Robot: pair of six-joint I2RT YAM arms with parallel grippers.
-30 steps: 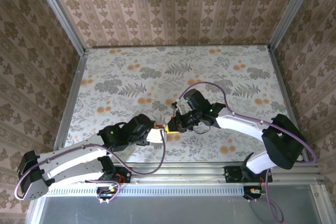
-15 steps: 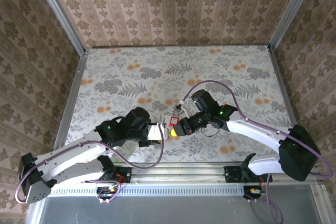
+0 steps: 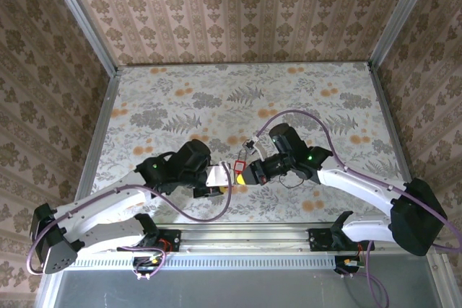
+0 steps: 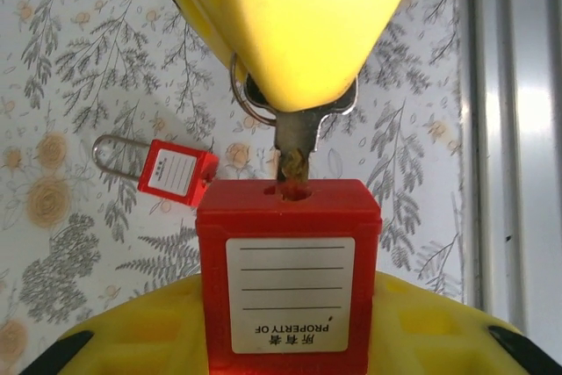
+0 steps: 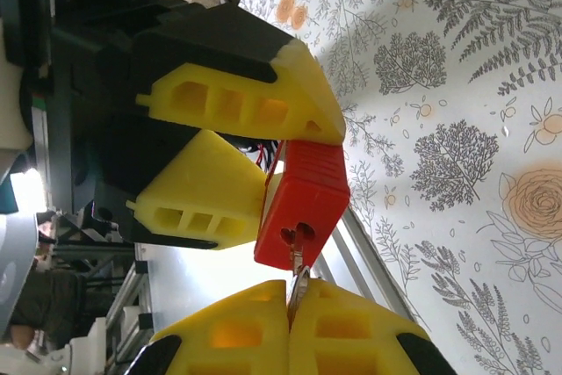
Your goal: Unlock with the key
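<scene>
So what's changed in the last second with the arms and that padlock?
The right arm stretched out, its elbow swinging right and toward the near edge; the left arm shifted slightly. Nothing was taken or released: the left gripper stays clamped on the red padlock, the right gripper on the key, its tip at the keyhole.

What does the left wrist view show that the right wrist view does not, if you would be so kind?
Left wrist view: the white label on the padlock, and a spare padlock lying on the table behind it.
Right wrist view: the left gripper seen from outside, both fingers clamped on the padlock's sides.
Both: the key, pinched in the right gripper, with its tip at the padlock's keyhole.
</scene>
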